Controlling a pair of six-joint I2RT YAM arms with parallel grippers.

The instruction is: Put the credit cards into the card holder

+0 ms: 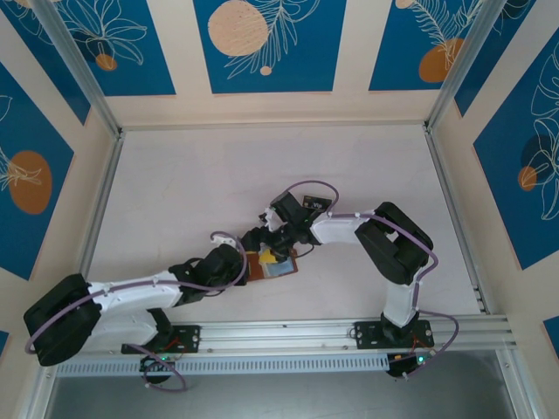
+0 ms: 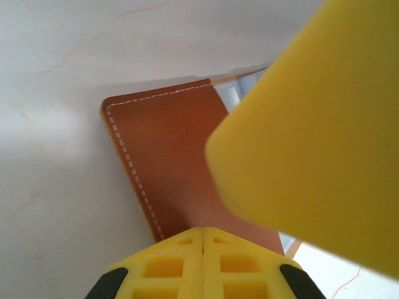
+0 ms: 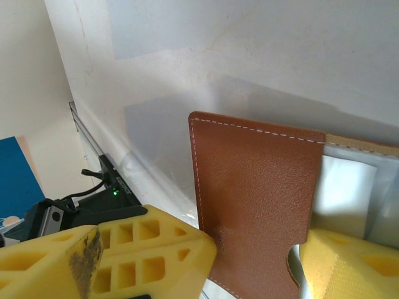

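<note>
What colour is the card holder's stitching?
White stitching on the brown card holder; right wrist view.

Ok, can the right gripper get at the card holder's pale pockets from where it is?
Probably yes: the right gripper is over the card holder, one finger beside the pale pockets. The brown flap between its fingers and the close left gripper may hamper it.

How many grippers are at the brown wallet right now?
2. The left gripper is at the left edge of the brown wallet; the right gripper reaches it from the far side, its fingers straddling a leather flap.
</note>
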